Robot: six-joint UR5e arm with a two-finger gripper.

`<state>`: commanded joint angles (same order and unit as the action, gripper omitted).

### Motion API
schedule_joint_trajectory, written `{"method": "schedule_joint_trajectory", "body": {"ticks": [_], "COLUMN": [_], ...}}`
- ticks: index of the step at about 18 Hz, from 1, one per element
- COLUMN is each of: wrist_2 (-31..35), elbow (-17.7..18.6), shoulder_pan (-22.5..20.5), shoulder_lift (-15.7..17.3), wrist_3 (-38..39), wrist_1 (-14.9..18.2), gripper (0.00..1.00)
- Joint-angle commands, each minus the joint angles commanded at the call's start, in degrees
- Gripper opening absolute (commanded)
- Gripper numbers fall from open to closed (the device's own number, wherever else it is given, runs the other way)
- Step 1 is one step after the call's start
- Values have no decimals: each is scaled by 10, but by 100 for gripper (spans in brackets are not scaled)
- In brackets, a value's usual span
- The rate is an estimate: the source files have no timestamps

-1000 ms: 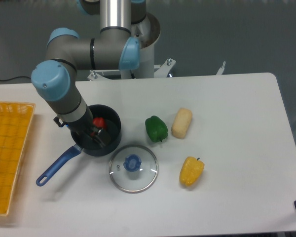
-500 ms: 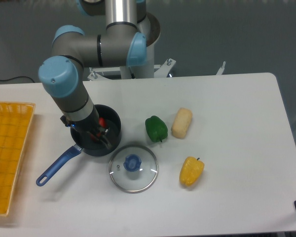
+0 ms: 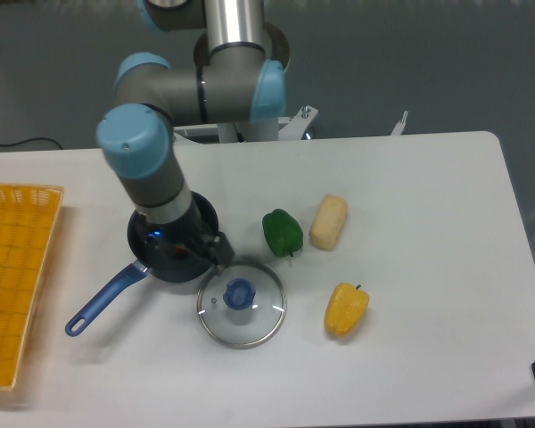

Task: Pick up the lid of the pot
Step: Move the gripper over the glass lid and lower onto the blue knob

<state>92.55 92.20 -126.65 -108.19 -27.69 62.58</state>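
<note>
My gripper (image 3: 189,245) is over the black pan at the left of the table, its fingers spread apart. Its right finger is close to the upper left edge of the pot lid, seemingly above table height. The pot lid (image 3: 241,328), clear glass with a metal rim and a round blue knob (image 3: 239,294), lies flat on the table with the knob up. Nothing covers the knob, and the gripper is up and to the left of it.
The black pan (image 3: 169,271) has a blue handle (image 3: 105,300) and something red inside. A green pepper (image 3: 283,232) and a tan oblong item (image 3: 329,222) lie behind the lid. Right of it is a yellow pepper (image 3: 346,309). An orange basket (image 3: 13,276) stands far left.
The arm and gripper have shifted to the right across the pan, closer to the lid. The lid and other objects have stayed put.
</note>
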Motion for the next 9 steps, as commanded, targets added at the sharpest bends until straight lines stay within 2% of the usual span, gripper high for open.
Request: {"method": "schedule_joint_trajectory", "body": {"ticks": [2, 5, 9], "wrist_2": [-1, 0, 5], "elbow": [0, 1, -1], "shoulder_pan": [-10, -26, -34], "shoulder_lift": [-2, -20, -45], "wrist_3": [10, 63, 62], "wrist_1": [0, 0, 0], "gripper": [100, 100, 100]}}
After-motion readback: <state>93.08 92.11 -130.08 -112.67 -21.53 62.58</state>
